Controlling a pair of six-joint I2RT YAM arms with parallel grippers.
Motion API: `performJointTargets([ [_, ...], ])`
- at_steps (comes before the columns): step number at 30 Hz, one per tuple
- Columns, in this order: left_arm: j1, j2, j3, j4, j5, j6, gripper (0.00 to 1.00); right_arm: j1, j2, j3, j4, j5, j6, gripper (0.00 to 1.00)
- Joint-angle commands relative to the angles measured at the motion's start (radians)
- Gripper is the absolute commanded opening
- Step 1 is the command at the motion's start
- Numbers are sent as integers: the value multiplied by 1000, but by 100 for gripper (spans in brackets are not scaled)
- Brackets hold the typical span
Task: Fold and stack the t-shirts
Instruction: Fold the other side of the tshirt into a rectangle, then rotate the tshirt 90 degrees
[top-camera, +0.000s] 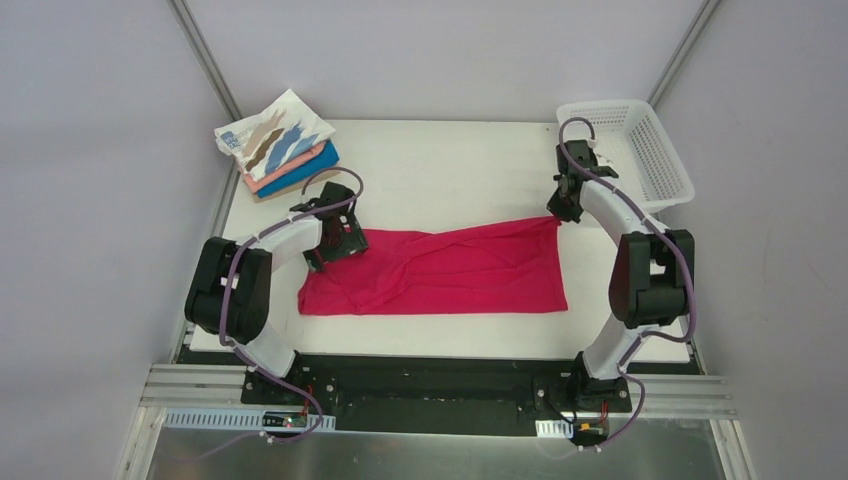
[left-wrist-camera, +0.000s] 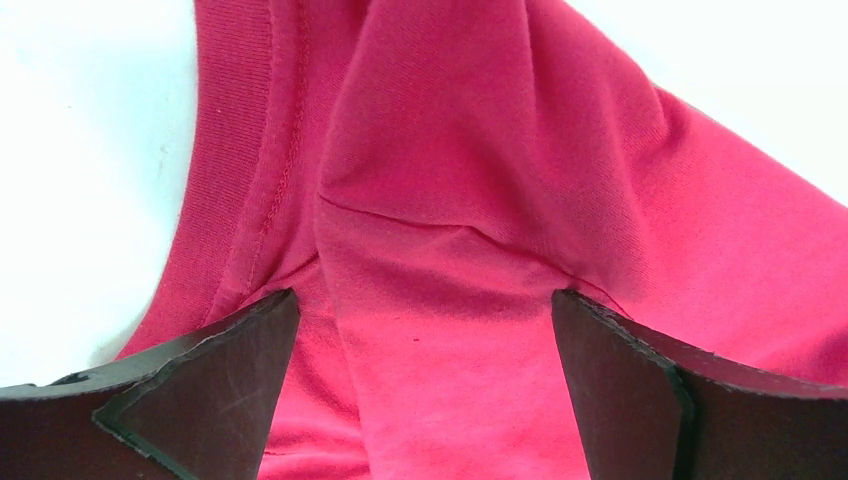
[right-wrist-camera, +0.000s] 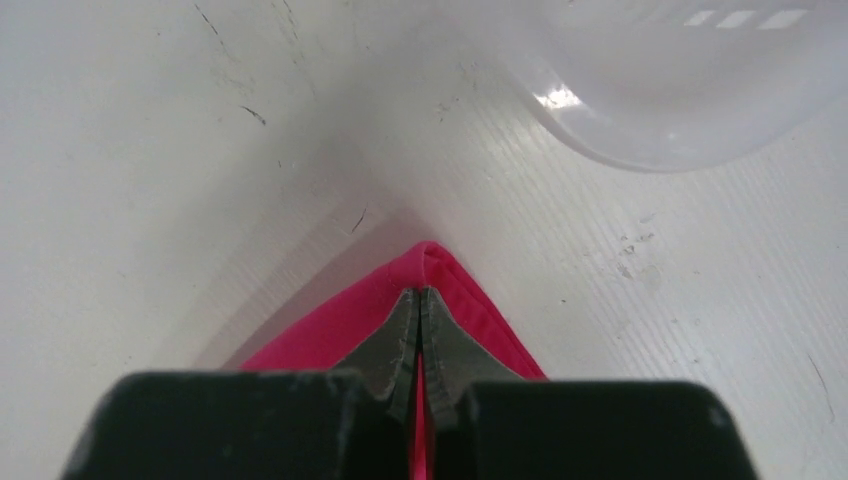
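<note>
On the tabletop (top-camera: 450, 165), the right gripper (right-wrist-camera: 421, 296) pinches the pink shirt's (top-camera: 450, 272) corner; the left gripper (left-wrist-camera: 422, 305) hangs wide above its collar (left-wrist-camera: 236, 150).

worktop (top-camera: 440, 170): carries all the things; the arm bases sit at its near edge.
spread t-shirt (top-camera: 440, 270): lies across the middle of the worktop, left to right, towards the near edge.
stack of folded t-shirts (top-camera: 278, 145): far left corner, behind the spread t-shirt and apart from it.
basket (top-camera: 668, 165): far right corner.
left claw (left-wrist-camera: 425, 380): over the spread t-shirt's far left end.
right claw (right-wrist-camera: 420, 310): on the spread t-shirt's far right corner, in front of the basket.
</note>
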Motion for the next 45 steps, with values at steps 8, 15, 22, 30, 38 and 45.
performJointTargets([
  [8,90,46,-27,-1,38,42,99,-29,-146,-30,-160,-101,-42,0],
  [15,105,30,-23,-5,67,82,99,-31,-223,-94,-206,-51,-44,0],
  [22,105,12,-18,-15,72,98,99,-31,-254,-162,-228,-101,-17,0],
  [30,106,-1,-1,-51,72,102,99,-31,-283,-227,-252,83,30,55],
  [38,96,-126,63,-146,78,80,99,19,-464,-300,11,-258,-50,99],
  [45,4,-48,151,-115,199,48,99,153,-276,-318,215,-498,-15,99],
])
